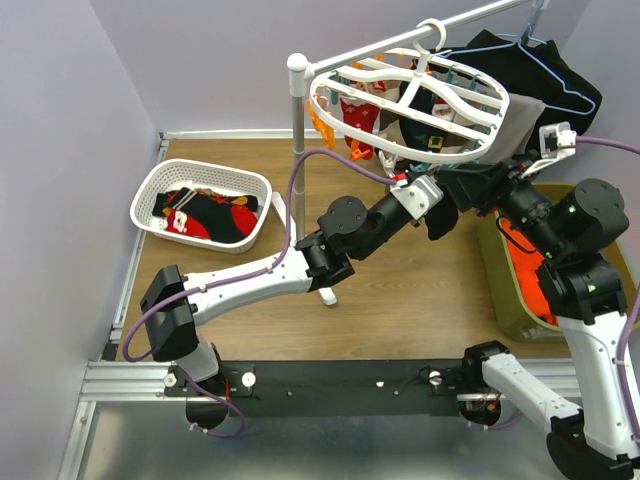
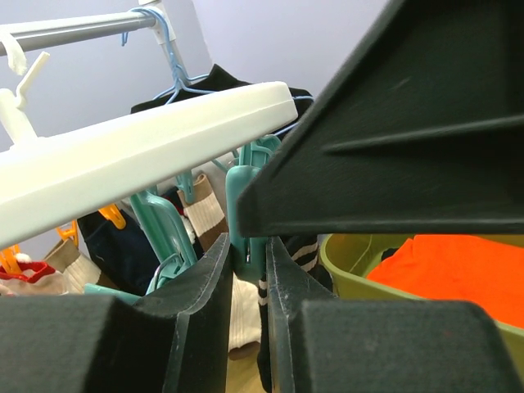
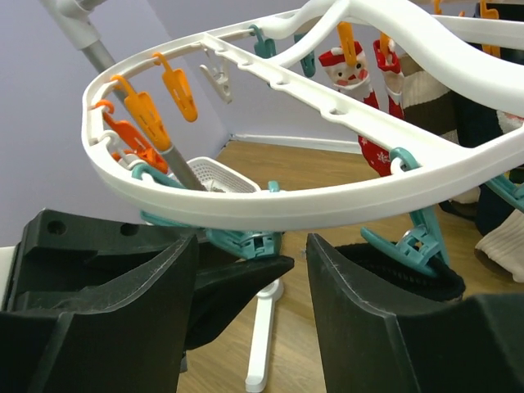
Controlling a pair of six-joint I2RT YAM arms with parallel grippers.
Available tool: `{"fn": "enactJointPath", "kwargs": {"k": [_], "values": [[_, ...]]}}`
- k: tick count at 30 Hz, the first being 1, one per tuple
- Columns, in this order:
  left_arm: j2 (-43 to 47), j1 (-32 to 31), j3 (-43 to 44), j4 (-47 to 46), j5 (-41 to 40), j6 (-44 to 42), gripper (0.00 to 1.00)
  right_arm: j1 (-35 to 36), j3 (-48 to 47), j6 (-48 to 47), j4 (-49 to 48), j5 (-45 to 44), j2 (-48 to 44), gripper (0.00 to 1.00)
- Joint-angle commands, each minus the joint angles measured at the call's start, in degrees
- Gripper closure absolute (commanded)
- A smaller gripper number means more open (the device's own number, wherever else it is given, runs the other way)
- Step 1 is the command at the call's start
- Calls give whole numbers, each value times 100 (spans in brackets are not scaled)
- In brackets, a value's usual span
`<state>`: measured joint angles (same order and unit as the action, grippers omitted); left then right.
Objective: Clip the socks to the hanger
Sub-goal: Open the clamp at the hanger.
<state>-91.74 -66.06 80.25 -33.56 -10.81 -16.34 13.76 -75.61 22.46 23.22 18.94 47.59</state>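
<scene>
Lavender walls (image 1: 80,100) and a wooden table (image 1: 400,300) are framing a job that is looking partway done: several socks (image 1: 358,118) are already hanging from the hanger (image 1: 400,130), while more are lying in the white basket (image 1: 150,200), waiting to be clipped. Under the frame, the left gripper (image 2: 246,254) is standing nearly closed, its fingers (image 2: 196,327) seemingly squeezing a teal clip (image 2: 244,205) between them. The right gripper (image 3: 250,246) is gaping wide and holding nothing, with a teal clip hanging in the gap, possibly the same one. Just beside it, a neighbouring clip (image 3: 417,241) is biting dark ribbed fabric (image 3: 401,270), probably a black sock, though that is uncertain. Farther out, the hanger is dangling by its hook from the rail (image 1: 470,18), and orange clips (image 3: 176,90) are hanging empty along one end.
</scene>
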Motion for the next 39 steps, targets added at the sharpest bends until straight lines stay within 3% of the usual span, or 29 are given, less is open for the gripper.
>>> {"fn": "enactJointPath", "kwargs": {"k": [1,11,19,23,25,30,33,39], "values": [[130,-3,61,25,132,122,98,-5,-50,-40,-283,75,136,36],[87,-12,44,139,184,201,98,-5,-67,-22,-582,5,242,40],[130,-21,44,210,202,307,93,-5,-24,-57,-538,-57,233,69],[192,-29,17,218,184,359,74,-5,29,-49,-529,-110,180,81],[236,-29,9,245,176,421,59,-5,47,-57,-529,-110,180,86],[508,-47,-140,473,202,842,32,-5,99,-66,-538,-110,180,88],[850,-47,-421,762,185,1378,26,-5,126,-84,-556,-101,189,88],[1755,-38,-1335,1771,-166,2739,26,-5,231,-136,-556,-110,189,88]]}}
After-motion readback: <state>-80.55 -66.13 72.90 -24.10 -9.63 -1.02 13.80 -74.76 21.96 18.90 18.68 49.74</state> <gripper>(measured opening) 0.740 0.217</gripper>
